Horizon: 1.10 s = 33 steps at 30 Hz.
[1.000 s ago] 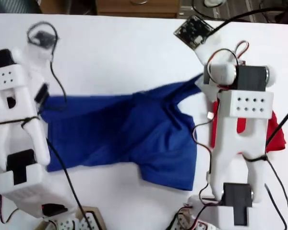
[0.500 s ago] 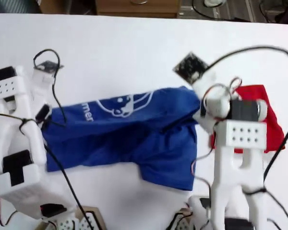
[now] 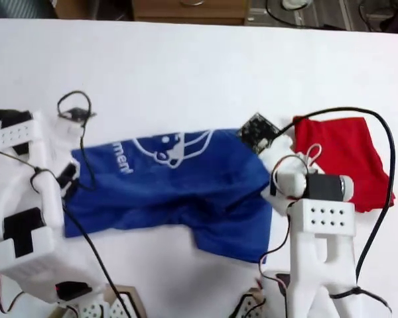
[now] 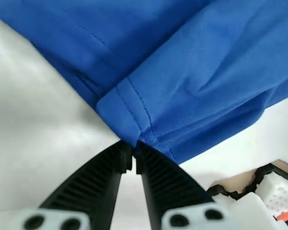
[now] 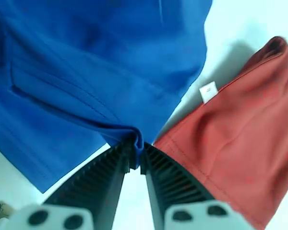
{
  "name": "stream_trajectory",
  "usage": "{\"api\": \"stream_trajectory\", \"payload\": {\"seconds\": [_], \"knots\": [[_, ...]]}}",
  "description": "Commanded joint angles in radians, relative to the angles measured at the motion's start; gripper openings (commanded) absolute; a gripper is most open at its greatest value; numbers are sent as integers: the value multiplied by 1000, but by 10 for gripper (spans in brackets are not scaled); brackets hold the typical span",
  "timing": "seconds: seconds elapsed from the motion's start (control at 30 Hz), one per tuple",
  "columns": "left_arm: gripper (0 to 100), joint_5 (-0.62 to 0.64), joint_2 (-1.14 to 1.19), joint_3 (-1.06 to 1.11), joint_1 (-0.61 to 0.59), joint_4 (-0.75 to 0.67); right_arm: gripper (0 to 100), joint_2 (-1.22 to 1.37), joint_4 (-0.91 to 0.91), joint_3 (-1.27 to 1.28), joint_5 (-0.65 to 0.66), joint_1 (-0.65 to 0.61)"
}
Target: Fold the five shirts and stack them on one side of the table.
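Note:
A blue shirt [image 3: 179, 189] with white print lies folded across the middle of the white table [image 3: 186, 66]. My left gripper [image 4: 133, 155] is shut on a hem corner of the blue shirt [image 4: 192, 72] at its left end. My right gripper [image 5: 137, 153] is shut on an edge of the blue shirt [image 5: 86, 72] at its right end, by the red shirt [image 5: 235, 143]. That folded red shirt [image 3: 338, 159] lies on the table's right side, beside the right arm [image 3: 315, 218].
The left arm [image 3: 20, 192] stands at the table's left edge with black cables looping over the shirt. Arm bases and small boards sit along the near edge [image 3: 113, 305]. The far half of the table is bare white.
Both grippers have pulled the far edge of the blue shirt toward the near side, folding it over so the white print faces up. The red shirt is more exposed.

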Motion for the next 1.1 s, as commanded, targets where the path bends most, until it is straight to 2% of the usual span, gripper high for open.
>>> {"api": "stream_trajectory", "payload": {"seconds": [0.0,0.37,1.07], "knots": [[26,-23,-14,22,-11,-15,21,-39,-15,5,5,27],[26,-43,-15,28,-48,0,21,-127,39,48,68,73],[26,-44,-5,108,-34,-54,21,-168,-85,327,68,74]]}}
